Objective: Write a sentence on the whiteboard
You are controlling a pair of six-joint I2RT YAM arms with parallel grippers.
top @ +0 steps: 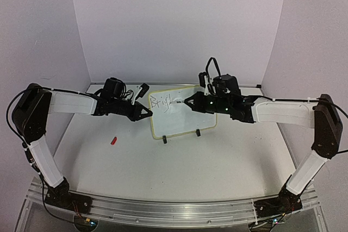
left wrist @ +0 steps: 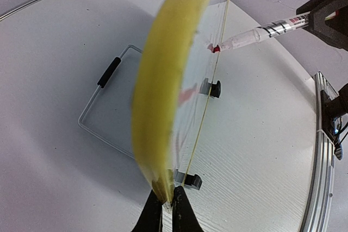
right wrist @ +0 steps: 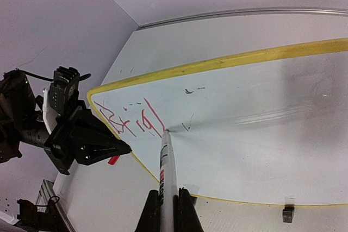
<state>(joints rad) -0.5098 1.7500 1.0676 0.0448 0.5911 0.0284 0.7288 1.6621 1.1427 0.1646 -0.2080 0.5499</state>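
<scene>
Whiteboard [top: 182,119] edge in left claw [top: 149,113]

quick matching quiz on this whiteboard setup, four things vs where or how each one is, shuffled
1 left gripper
2 right gripper
3 small red object
4 marker tip

a lies on the table, left of the whiteboard
b shut on the marker
c at the board face beside the red letters
d shut on the whiteboard's left edge

Pairs: 1-d, 2-b, 3-a, 4-c

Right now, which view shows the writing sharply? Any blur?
Right wrist: the writing is sharp beside the marker, though the whiteboard rim bows with lens distortion. Left wrist: that rim is smeared, out of focus. Top external: letters small, faint.
</scene>
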